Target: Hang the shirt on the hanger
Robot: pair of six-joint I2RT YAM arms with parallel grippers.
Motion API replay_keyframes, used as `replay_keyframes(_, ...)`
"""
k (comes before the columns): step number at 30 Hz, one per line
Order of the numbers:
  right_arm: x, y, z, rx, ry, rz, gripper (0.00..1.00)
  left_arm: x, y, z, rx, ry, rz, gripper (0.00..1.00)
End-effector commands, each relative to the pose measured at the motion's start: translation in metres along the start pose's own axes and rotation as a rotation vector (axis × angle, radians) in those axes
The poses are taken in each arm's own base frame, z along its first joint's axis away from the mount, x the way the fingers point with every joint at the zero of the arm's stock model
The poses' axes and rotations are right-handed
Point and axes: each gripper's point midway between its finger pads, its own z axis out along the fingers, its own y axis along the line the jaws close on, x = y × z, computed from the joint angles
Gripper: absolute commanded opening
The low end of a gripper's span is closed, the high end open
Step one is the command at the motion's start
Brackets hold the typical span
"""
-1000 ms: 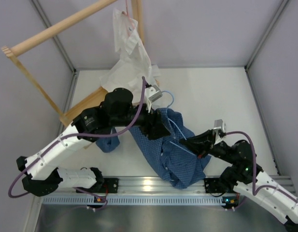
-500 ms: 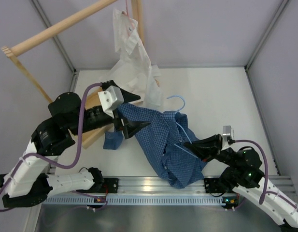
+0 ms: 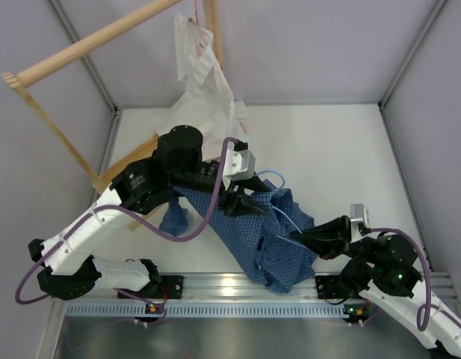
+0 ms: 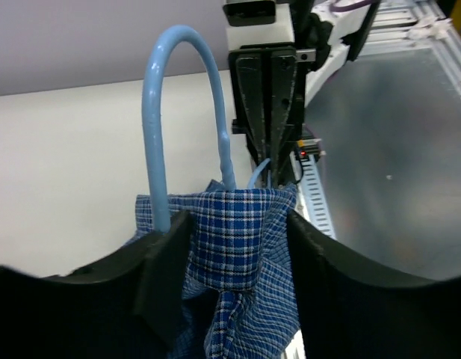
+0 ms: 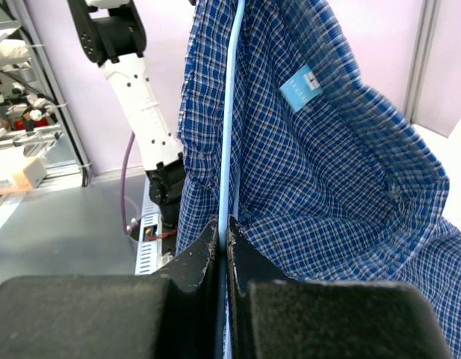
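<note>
1. Top external view: the shirt (image 3: 269,241) lies bunched on the worktop (image 3: 342,149) around the hanger (image 3: 278,176); the hanger's hook and part of its wire show clear of the cloth.
2. The right pincer (image 3: 296,239) is pressed together on the hanger's thin wire, at the end away from the hook; in the right wrist view that wire rises straight from between its tips, inside the shirt.
3. The left pincer (image 3: 245,203) sits just beside the hook; its tips stand partly spread, with a bunched fold of shirt filling the gap but not yet pinched.
4. The hanger's long axis runs from the hook to the right pincer, pointing almost straight away from the left one.
5. The left arm is nearer the hook; drawing cloth over the hanger's shoulder probably falls to it, while the right steadies the wire.
</note>
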Motion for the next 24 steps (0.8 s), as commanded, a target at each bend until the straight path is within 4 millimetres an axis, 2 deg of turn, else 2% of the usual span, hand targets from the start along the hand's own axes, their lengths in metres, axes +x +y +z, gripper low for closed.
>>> replay_keyframes(1, -0.034, 0.018, -0.004, -0.064, -0.071, -0.084, 0.0, -0.021, -0.021, -0.007, 0.112, -0.069, 0.042, 0.53)
replay_keyframes(2, -0.034, 0.019, -0.004, -0.067, -0.067, -0.083, 0.0, -0.02, -0.021, -0.007, 0.121, -0.068, 0.038, 0.49)
replay_keyframes(4, -0.035, 0.021, -0.004, -0.073, -0.067, -0.091, 0.0, -0.018, -0.023, -0.006, 0.137, -0.067, 0.03, 0.47)
replay_keyframes(6, -0.033, 0.021, -0.003, -0.08, -0.056, -0.088, 0.0, -0.018, -0.024, -0.008, 0.15, -0.069, 0.027, 0.41)
replay_keyframes(12, -0.03, 0.028, -0.001, -0.132, -0.038, -0.09, 0.0, -0.017, -0.022, -0.005, 0.156, -0.066, 0.017, 0.39)
replay_keyframes(16, -0.031, 0.03, 0.0, -0.147, -0.037, -0.097, 0.0, -0.017, -0.023, -0.004, 0.162, -0.065, 0.015, 0.41)
replay_keyframes(17, -0.032, 0.031, -0.001, -0.151, -0.038, -0.099, 0.0, -0.016, -0.023, -0.004, 0.167, -0.066, 0.015, 0.29)
replay_keyframes(19, -0.033, 0.032, -0.001, -0.156, -0.039, -0.1, 0.0, -0.017, -0.027, -0.005, 0.182, -0.068, 0.014, 0.17)
replay_keyframes(23, -0.031, 0.032, 0.002, -0.163, -0.024, -0.092, 0.0, -0.017, -0.033, -0.005, 0.223, -0.075, 0.009, 0.14)
replay_keyframes(24, -0.031, 0.032, 0.002, -0.161, -0.023, -0.092, 0.0, -0.017, -0.034, -0.005, 0.231, -0.076, 0.005, 0.1)
